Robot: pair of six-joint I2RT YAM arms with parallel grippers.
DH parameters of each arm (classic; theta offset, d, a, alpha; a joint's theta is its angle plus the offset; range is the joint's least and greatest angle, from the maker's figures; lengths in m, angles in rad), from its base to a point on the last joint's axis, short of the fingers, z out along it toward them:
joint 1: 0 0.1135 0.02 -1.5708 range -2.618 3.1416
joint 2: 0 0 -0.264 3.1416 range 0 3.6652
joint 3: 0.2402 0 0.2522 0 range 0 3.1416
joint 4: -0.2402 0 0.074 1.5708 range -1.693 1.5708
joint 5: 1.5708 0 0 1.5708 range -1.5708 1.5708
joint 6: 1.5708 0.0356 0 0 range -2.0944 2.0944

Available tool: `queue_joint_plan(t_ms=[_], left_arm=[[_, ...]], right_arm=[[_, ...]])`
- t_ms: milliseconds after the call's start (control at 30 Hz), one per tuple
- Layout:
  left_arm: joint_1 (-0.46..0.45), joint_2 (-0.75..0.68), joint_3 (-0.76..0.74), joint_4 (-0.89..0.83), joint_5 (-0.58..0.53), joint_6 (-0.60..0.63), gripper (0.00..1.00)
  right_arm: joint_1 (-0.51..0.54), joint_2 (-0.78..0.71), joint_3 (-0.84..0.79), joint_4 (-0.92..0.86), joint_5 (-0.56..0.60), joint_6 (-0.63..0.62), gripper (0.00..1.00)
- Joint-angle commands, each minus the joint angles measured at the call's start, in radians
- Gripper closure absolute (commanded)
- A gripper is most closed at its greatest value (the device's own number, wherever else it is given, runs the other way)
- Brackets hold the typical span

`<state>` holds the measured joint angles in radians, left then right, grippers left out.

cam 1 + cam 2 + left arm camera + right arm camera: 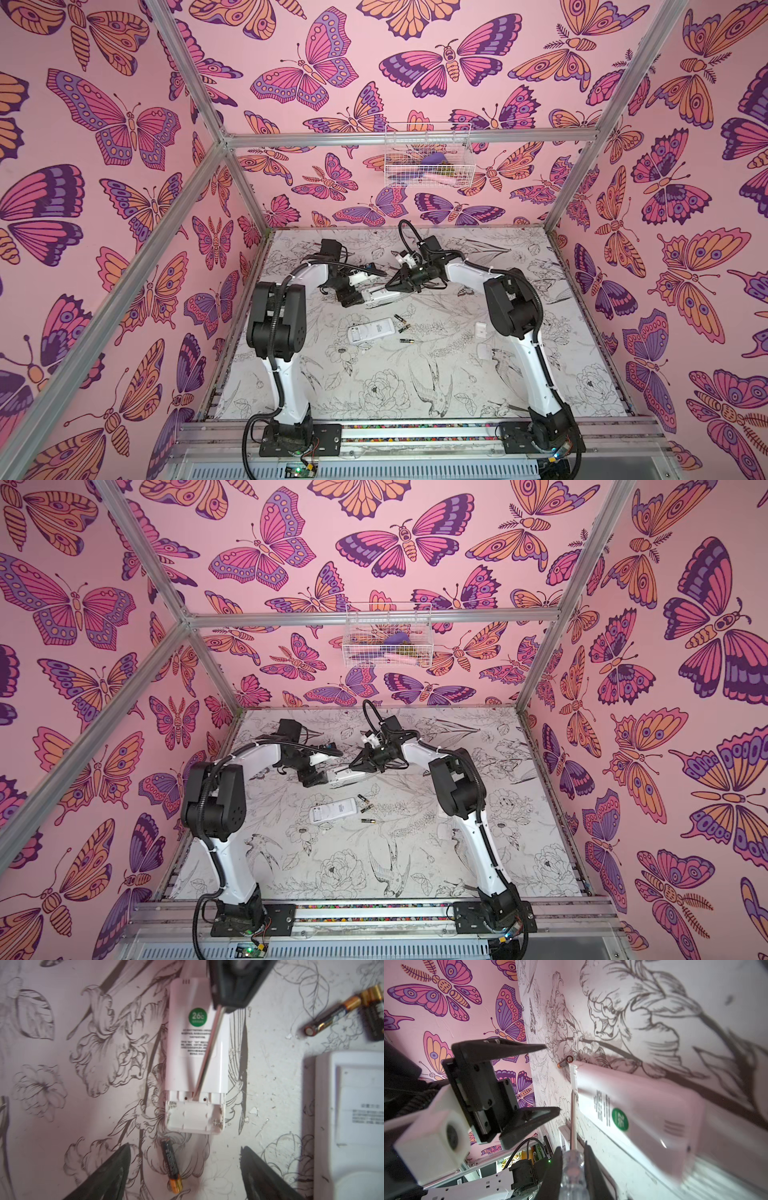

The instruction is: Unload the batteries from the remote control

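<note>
A white remote control (195,1053) lies back-up at the back of the table (380,298), its cover off and its battery bay (195,1115) showing only springs. One battery (171,1165) lies on the table just past the bay end, between the spread fingers of my left gripper (185,1147), untouched. My right gripper (573,1167) is shut on a clear-handled screwdriver (572,1169). The screwdriver's shaft (207,1053) runs along the remote, with its tip at the bay's edge. Three more batteries (404,329) lie loose nearer the middle.
A second white remote (371,330) lies back-up in the middle of the table, beside the loose batteries. A small white cover piece (481,330) rests by the right arm. A wire basket (428,156) hangs on the back wall.
</note>
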<state>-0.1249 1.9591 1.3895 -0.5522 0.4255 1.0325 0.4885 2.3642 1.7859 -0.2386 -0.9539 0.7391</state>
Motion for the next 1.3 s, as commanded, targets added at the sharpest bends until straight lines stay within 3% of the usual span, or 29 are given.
queue_joint_plan(t_ms=[0, 267, 700, 900, 1267], left_arm=[[0.010, -0.062, 0.006, -0.003, 0.001, -0.140, 0.09], [0.016, -0.180, 0.012, 0.089, -0.108, -0.446, 0.00], [0.051, -0.339, -0.130, 0.177, -0.145, -0.821, 0.00], [0.063, -0.363, -0.202, 0.235, -0.146, -0.911, 0.00], [0.079, -0.380, -0.244, 0.282, -0.117, -0.951, 0.00]], right_arm=[[-0.047, -0.144, -0.074, 0.069, 0.040, -0.017, 1.00], [-0.112, -0.305, -0.300, 0.149, 0.111, -0.072, 1.00], [-0.133, -0.448, -0.455, 0.194, 0.237, -0.164, 1.00], [-0.137, -0.506, -0.555, 0.218, 0.303, -0.171, 1.00], [-0.132, -0.576, -0.782, 0.482, 0.481, -0.081, 1.00]])
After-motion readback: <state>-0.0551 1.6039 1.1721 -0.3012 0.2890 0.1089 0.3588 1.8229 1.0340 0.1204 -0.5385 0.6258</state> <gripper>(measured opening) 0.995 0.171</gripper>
